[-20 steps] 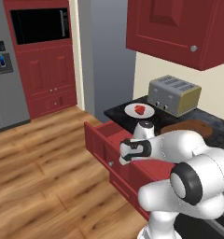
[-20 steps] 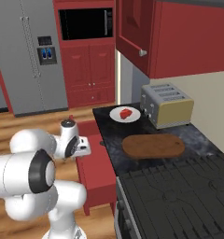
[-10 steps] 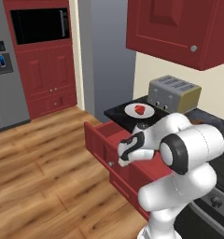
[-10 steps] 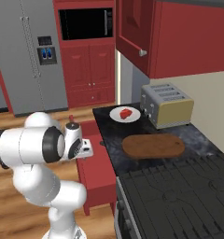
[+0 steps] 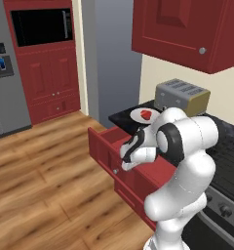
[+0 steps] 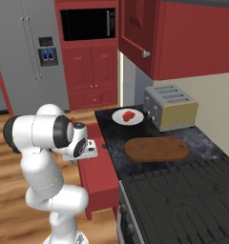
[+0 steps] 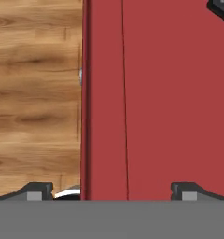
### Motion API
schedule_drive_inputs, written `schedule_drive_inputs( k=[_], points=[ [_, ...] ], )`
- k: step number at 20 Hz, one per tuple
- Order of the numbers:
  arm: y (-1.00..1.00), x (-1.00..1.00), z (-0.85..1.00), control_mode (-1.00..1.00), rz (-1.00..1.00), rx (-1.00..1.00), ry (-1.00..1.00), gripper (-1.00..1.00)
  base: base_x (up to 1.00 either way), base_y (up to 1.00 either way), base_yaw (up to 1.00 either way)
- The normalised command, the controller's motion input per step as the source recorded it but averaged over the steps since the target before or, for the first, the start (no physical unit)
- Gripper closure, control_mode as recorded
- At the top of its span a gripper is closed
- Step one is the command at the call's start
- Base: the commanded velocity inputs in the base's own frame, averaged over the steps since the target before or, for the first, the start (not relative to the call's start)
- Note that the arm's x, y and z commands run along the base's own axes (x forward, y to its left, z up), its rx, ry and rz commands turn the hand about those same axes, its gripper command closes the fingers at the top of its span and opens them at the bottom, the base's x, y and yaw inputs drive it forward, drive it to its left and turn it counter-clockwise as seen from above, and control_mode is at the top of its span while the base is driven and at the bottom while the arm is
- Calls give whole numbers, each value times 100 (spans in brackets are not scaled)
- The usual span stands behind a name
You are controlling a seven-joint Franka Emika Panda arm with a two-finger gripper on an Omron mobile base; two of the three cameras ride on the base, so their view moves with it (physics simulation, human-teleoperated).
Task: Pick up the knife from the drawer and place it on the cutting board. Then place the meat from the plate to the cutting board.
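1. Clearly, step 1 of the task is in hand: fetching the knife (image 7: 221, 8) from the open drawer (image 5: 138, 172). Nothing has been lifted yet.
2. The gripper (image 7: 109, 190) hangs over the drawer and looks straight down into it, jaws spread wide and empty, with 1 fingertip over the wooden floor side and the other over the red drawer bottom.
3. In the hand view, a dark shape at the top right corner of the drawer bottom is probably the knife's black handle; too little of it shows to be sure, and no blade can be made out.
4. The next move likely calls for shifting the hand toward that corner, lining the jaws across the handle, then lowering and closing.
5. The arm rises from the base, folds at the elbow and bends forward and down, so the hand (image 6: 83, 148) sits just above the drawer, beside the counter edge.
6. The cutting board (image 6: 157, 148) lies bare on the counter in front of the toaster (image 6: 171, 107).
7. The meat (image 6: 129, 115) rests on the plate (image 6: 120, 119), near the board.
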Motion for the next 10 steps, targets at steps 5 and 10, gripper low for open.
schedule_drive_inputs(
  k=[5,10],
  points=[
    [19,0,-55,-100,6,0,-12,-100,0,0,0],
    [64,-6,-51,-100,6,0,-8,-100,0,0,0]
  ],
)
